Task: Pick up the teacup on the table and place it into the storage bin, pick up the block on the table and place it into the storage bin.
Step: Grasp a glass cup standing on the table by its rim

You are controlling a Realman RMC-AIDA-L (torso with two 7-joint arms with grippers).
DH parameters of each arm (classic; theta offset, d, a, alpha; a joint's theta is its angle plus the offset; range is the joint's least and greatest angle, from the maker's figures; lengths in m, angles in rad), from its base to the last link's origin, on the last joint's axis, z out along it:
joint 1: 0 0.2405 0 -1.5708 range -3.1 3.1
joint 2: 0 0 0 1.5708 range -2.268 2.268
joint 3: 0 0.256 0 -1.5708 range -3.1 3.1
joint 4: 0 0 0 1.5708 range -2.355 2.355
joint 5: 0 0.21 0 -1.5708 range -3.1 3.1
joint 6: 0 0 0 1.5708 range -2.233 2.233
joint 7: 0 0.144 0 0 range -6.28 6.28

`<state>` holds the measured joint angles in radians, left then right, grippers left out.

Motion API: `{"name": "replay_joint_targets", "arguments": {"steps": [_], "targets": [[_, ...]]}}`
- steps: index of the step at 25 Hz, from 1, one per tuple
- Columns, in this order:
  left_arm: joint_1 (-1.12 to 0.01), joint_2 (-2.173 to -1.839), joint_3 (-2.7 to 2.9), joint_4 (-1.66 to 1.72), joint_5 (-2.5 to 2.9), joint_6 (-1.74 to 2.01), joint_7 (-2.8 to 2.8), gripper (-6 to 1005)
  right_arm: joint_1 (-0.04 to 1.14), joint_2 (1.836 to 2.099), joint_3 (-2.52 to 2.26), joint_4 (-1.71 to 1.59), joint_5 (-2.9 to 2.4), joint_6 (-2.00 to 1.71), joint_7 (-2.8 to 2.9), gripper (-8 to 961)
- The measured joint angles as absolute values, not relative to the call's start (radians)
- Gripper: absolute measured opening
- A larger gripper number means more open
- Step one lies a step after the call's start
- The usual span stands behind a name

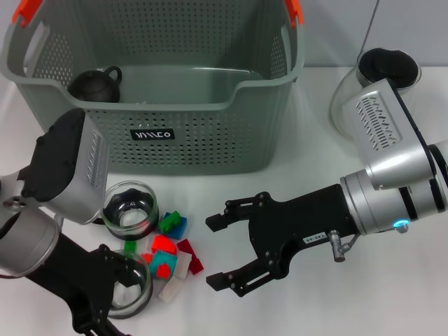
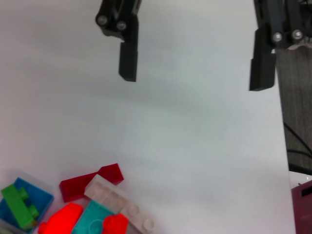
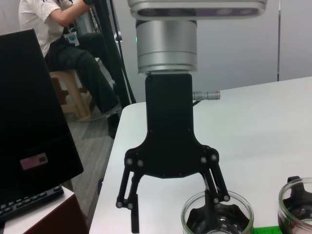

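Observation:
Two clear glass teacups stand on the white table, one (image 1: 129, 208) in front of the storage bin (image 1: 161, 136) and one (image 1: 131, 288) nearer me. My left gripper (image 1: 112, 297) is open at the nearer teacup (image 3: 217, 217). In the right wrist view one of its fingers (image 3: 214, 195) dips inside the rim and the other hangs outside, clear of the glass. Coloured blocks (image 1: 171, 248) lie in a loose pile just right of the cups. My right gripper (image 1: 213, 252) hovers open to the right of the pile, holding nothing. Its fingers (image 2: 127, 53) show wide apart above bare table.
A dark round pot with a handle (image 1: 94, 84) sits inside the bin at its left. A grey cylinder with a black top (image 1: 381, 77) stands at the back right. The far table edge meets a grey panel (image 2: 295, 122). A person sits beyond the table (image 3: 63, 44).

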<state>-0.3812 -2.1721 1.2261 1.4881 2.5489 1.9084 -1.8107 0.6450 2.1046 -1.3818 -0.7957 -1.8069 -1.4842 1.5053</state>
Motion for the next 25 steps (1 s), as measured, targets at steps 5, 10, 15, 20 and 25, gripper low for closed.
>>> {"name": "replay_joint_targets", "arguments": {"steps": [5,10,15,20,25], "targets": [[-0.404,-2.170,1.235,1.432,2.585,1.888,-1.836,949,0.646,2.105,-1.384,-0.795,-1.807,-1.485,1.505,944],[-0.419,-2.169,1.241,1.391,2.614,1.856,-1.852,949,0.646,2.104,-1.381,-0.795,-1.807,-1.487,1.505,944],[-0.418,-2.170,1.254,1.374,2.616,1.848,-1.854,945,0.646,2.103,-1.380,-0.794,-1.807,-1.486,1.505,945],[-0.420,-2.172,1.255,1.344,2.617,1.829,-1.856,921,0.646,2.103,-1.377,-0.794,-1.807,-1.485,1.505,945],[-0.421,-2.172,1.256,1.330,2.617,1.813,-1.862,897,0.646,2.103,-1.375,-0.798,-1.807,-1.485,1.505,945]]}}
